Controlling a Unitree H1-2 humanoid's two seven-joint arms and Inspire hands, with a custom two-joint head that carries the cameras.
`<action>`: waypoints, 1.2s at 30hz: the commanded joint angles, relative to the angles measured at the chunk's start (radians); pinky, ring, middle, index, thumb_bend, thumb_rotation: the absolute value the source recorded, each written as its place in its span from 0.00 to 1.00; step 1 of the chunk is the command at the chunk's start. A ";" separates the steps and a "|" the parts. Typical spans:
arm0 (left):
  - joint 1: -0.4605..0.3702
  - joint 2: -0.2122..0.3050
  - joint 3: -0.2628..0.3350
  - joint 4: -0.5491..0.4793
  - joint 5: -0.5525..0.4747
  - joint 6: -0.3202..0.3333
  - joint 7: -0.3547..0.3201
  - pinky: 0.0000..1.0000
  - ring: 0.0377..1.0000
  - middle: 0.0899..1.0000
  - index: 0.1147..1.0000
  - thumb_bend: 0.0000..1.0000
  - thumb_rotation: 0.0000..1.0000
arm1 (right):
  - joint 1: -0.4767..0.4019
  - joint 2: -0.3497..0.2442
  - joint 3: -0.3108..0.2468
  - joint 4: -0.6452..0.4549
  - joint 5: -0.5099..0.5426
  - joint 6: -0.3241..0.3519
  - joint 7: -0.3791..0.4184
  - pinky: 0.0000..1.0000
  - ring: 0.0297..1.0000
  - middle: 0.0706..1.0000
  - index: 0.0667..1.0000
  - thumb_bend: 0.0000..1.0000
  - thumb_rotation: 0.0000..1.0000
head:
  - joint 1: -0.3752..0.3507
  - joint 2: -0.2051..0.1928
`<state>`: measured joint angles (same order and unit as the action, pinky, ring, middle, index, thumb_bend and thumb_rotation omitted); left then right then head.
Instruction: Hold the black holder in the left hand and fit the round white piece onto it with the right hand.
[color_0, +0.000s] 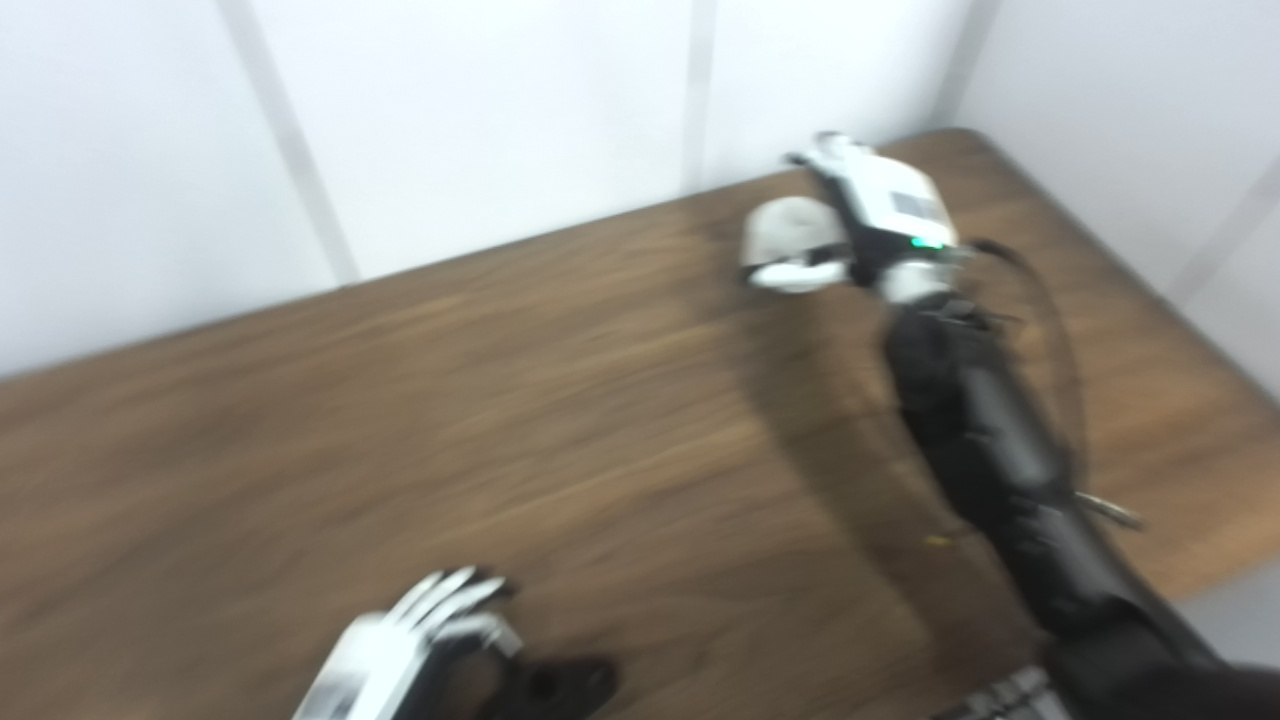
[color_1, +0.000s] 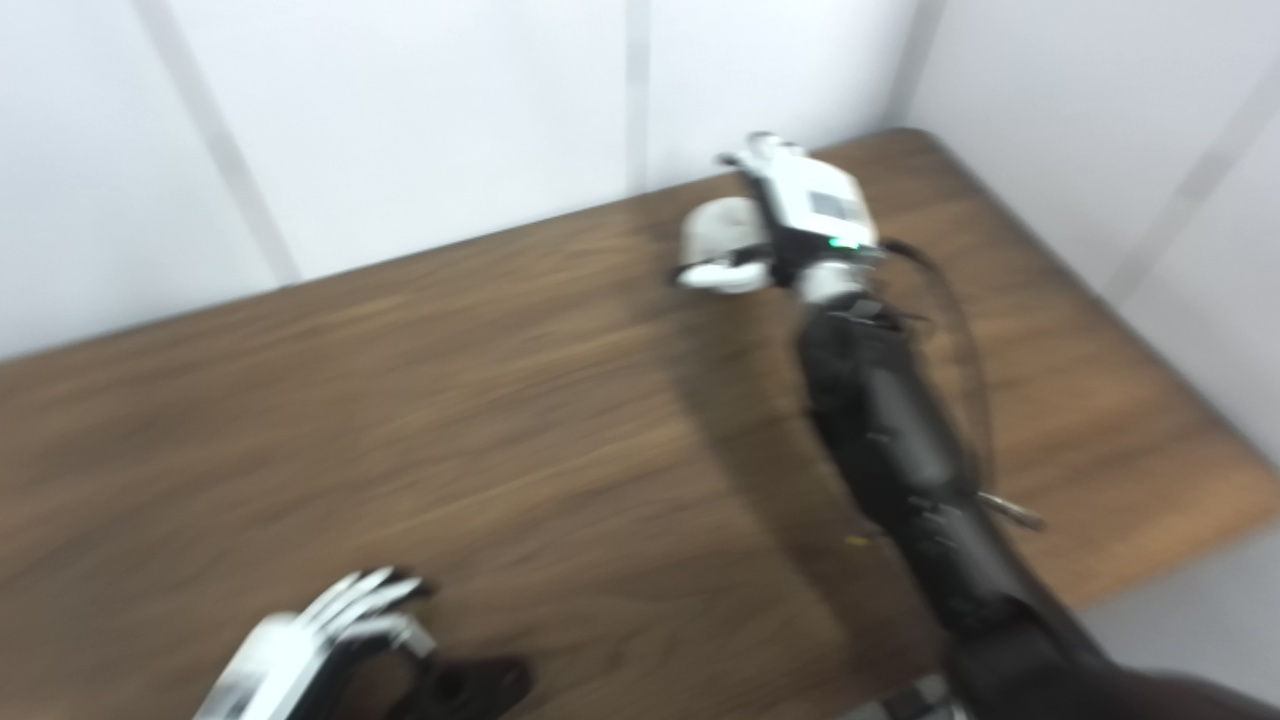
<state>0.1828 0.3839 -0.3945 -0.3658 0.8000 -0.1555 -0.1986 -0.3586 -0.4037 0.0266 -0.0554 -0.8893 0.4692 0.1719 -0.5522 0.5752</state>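
Observation:
Both views are blurred. The black holder (color_0: 560, 685) is in my left hand above the brown table (color_0: 600, 420) at the near edge. My left hand (color_0: 420, 640) is just to its left and holds it between its thumb and fingers. At the far right of the table, my right hand (color_0: 870, 215) has the round white piece (color_0: 790, 235) between its curled fingers and its thumb (color_0: 795, 276). Whether the piece rests on the table or is lifted, I cannot tell.
White wall panels (color_0: 480, 120) stand right behind the table's far edge. The table's right edge (color_0: 1180, 330) runs close past my right arm (color_0: 990, 440). A loose cable (color_0: 1050, 300) loops beside that forearm.

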 joint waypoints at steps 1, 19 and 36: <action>0.043 0.043 0.017 0.064 0.026 0.034 -0.040 0.87 0.88 0.81 0.42 0.52 0.04 | -0.064 -0.040 -0.014 0.006 0.005 -0.004 -0.022 0.95 1.00 1.00 0.88 0.70 0.40 | -0.003 -0.001; 0.044 0.035 0.048 0.068 0.003 0.023 -0.037 0.87 0.89 0.81 0.42 0.52 0.04 | -0.138 -0.044 0.003 0.128 -0.015 0.000 -0.011 0.92 1.00 0.99 0.86 0.68 0.40 | 0.008 -0.008; 0.054 0.021 0.053 0.059 0.019 0.023 -0.025 0.90 0.88 0.79 0.42 0.52 0.04 | -0.141 -0.050 0.027 0.164 -0.011 -0.001 0.006 0.91 1.00 0.98 0.82 0.70 0.40 | 0.043 0.001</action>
<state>0.2020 0.3785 -0.3500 -0.3487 0.7840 -0.1833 -0.1778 -0.4480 -0.4277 0.0567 0.1208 -0.8909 0.4694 0.1929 -0.5078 0.5752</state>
